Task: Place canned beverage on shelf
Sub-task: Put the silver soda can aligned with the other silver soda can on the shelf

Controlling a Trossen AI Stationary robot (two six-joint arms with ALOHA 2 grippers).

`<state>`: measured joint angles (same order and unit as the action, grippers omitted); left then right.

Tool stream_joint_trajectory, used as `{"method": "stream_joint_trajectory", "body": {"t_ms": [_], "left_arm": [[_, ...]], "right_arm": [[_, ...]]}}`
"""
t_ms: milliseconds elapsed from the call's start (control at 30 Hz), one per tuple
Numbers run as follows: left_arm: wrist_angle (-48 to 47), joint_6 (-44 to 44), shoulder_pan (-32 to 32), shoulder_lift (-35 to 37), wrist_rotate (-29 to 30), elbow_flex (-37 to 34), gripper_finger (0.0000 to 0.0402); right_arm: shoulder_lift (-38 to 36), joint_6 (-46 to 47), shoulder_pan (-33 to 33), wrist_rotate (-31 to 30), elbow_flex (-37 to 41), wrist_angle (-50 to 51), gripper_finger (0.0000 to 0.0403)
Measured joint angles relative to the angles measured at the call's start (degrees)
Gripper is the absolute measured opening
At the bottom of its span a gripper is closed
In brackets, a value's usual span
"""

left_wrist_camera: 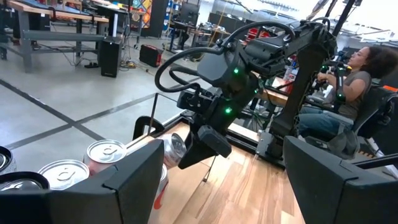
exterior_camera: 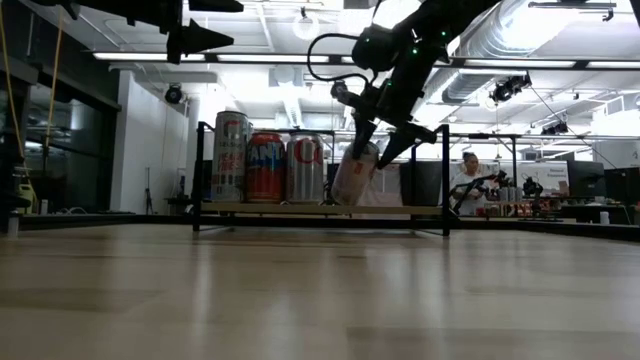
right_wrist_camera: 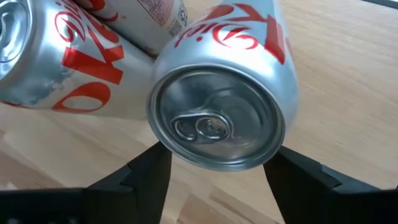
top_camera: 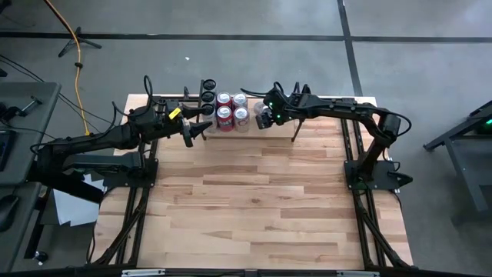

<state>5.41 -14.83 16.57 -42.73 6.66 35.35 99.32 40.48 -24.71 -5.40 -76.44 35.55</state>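
Setting down a silver can (exterior_camera: 354, 172) at the open right end of the shelf (exterior_camera: 320, 209), which stands along the far edge of the table (top_camera: 261, 200); the right gripper (exterior_camera: 385, 140) has its fingers (right_wrist_camera: 146, 177) clamped on either side of the can just under the rim, and the can leans clearly off upright, its base on or just above the plank; I cannot tell which. Main risk, as I judge it: letting go while the can is tilted would let it topple along the plank or roll off the front edge. A second risk is a nudge into the neighbouring silver can (exterior_camera: 305, 168), which stands just beside it; the right wrist view shows the two cans nearly touching. That push could carry on into the red can (exterior_camera: 265, 166) and the tall can (exterior_camera: 230, 156) at the shelf's left end. The thin black upright (exterior_camera: 444, 180) at the right end limits how far the gripper can swing aside on retreat. The left gripper (top_camera: 201, 129) hovers by the shelf's left end, fingers apart and holding nothing, near enough to the row to matter if it moves.
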Motion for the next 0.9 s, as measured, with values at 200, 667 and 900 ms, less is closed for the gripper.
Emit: {"method": "stream_joint_trajectory", "body": {"t_ms": [200, 667, 900], "left_arm": [[0.0, 0.0, 0.0, 0.0, 0.0, 0.0, 0.0284], [0.0, 0.0, 0.0, 0.0, 0.0, 0.0, 0.0284], [-5.6, -9.5, 1.2, -2.8, -0.4, 4.3, 0.0284]], "right_arm": [[0.0, -0.4, 0.0, 0.1, 0.0, 0.8, 0.0210], [0.0, -1.8, 0.0, 0.3, -0.1, 1.9, 0.0204], [0.0, -1.9, 0.0, 0.3, -0.1, 2.0, 0.0204]]}}
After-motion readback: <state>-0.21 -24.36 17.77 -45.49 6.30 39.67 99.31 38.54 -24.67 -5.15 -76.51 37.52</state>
